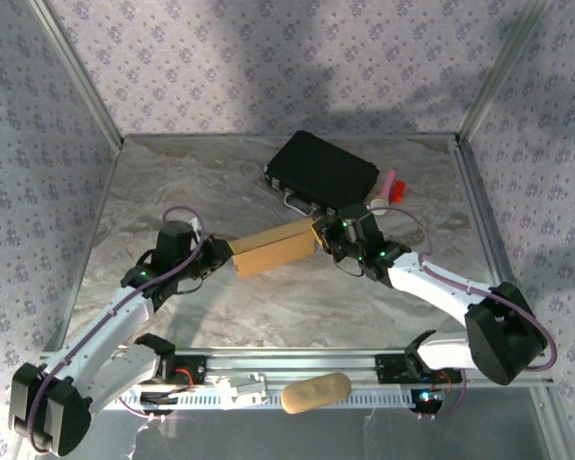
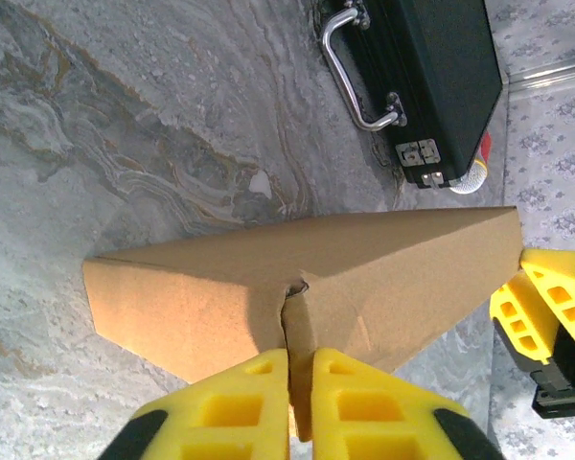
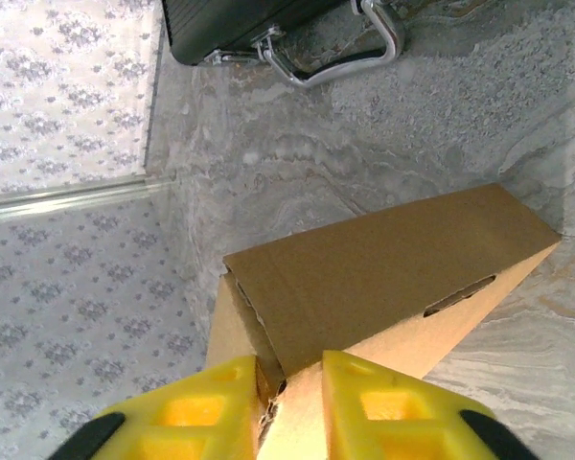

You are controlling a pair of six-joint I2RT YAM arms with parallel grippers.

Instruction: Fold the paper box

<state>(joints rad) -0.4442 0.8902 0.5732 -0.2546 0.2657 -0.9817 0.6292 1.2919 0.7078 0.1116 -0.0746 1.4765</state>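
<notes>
**While jaws close in at both ends, box spans mid-tabletop**

Though bare tabletop [image 1: 172,182] lies open to its left and near side, the paper box [image 1: 273,251] ends close to the black case [image 1: 321,171] on the right. Its underside is hidden, so resting or lifted is unclear. Its long axis runs left to right, with the right end farther away. Jaws of the left gripper [image 2: 300,356] pinch a flap. Jaws of the right gripper [image 3: 289,362] narrowly straddle a corner, grip uncertain.
</notes>
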